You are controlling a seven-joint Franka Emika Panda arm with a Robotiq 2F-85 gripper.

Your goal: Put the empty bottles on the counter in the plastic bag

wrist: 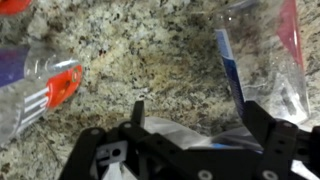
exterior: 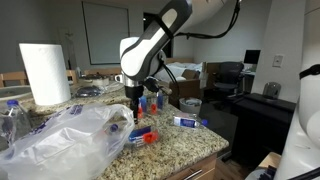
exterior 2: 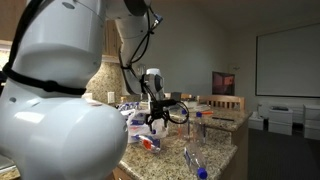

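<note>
Across the lower half of an exterior view, the speckled bench carries the plastic bag, slumped at lower left with its opening hard to make out. I judge that a bottle dropped there could catch on the crinkled film and roll back out. Right of the bag, the pincer hangs over the granite, jaws apart and empty, close beside the upright bottles, which a careless descent could topple. The lying bottle is square-sided and light, so an off-centre squeeze may squirt it away. The wrist view shows the orange-marked bottle at left and the blue-labelled bottle at upper right, with bare granite between them. That view misses the bag's spread.
</note>
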